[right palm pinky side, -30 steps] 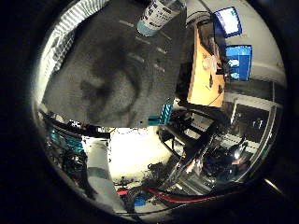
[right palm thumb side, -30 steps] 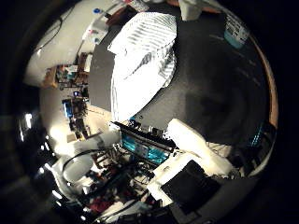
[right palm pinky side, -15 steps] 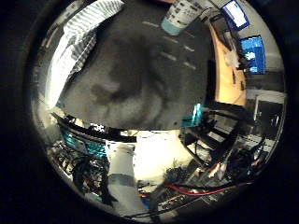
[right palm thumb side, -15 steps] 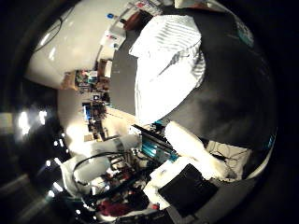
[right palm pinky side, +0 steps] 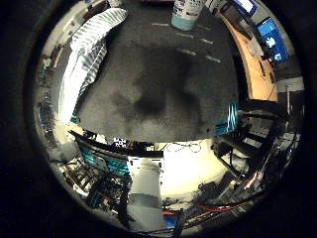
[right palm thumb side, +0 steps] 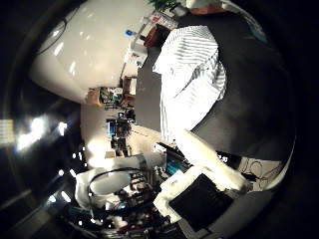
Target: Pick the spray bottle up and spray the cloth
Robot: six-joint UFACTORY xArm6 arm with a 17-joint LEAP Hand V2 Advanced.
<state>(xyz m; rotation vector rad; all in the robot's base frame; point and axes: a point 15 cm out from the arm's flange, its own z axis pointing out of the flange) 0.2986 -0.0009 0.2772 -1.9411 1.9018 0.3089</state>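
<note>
Since the earlier frames the palm views have swung, so more of the dark table mat (right palm pinky side: 163,84) and the striped cloth (right palm thumb side: 192,84) is taken in; the things themselves are not seen to have shifted. The spray bottle (right palm pinky side: 185,14) is seen standing upright on the mat at its far edge, well apart from the cloth, which is spread over one side of the mat and draped past its edge. Parts of the hand (right palm thumb side: 209,189) are seen near the mat's edge, touching neither item. Finger posture cannot be told.
</note>
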